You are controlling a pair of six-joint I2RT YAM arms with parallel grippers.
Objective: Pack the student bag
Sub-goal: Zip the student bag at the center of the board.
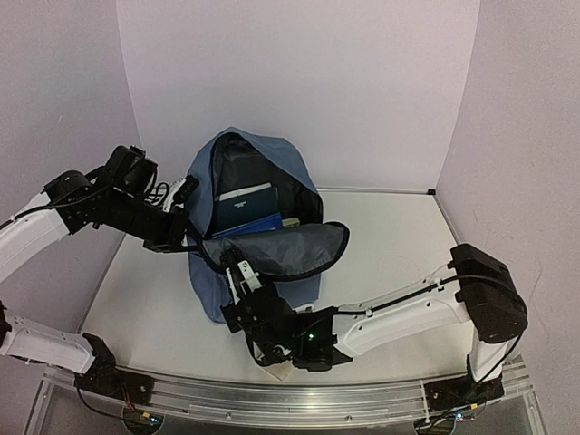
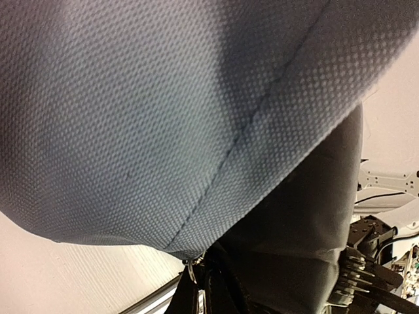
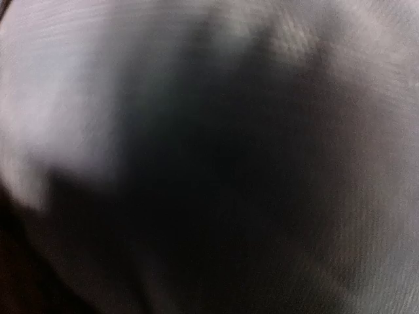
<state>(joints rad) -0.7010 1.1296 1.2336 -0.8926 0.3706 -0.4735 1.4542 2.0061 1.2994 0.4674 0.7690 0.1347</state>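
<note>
The student bag (image 1: 272, 159), slate-blue, stands upright at the table's middle with its main compartment unzipped. Its grey-lined flap (image 1: 294, 249) hangs forward, and dark blue books (image 1: 243, 204) stand inside. My left gripper (image 1: 184, 228) is shut on the bag's left rim. In the left wrist view, blue bag fabric (image 2: 163, 118) fills the frame above a metal zipper ring (image 2: 190, 269), and the black fingertips show at the bottom edge. My right gripper (image 1: 231, 263) is shut at the flap's lower left edge. The right wrist view shows only dark, blurred fabric (image 3: 314, 78), so I cannot see whether it holds anything.
The right arm (image 1: 399, 313) reaches leftward across the front of the white table (image 1: 399, 236). A metal rail (image 1: 272, 399) runs along the near edge. Pale walls close in the back and both sides.
</note>
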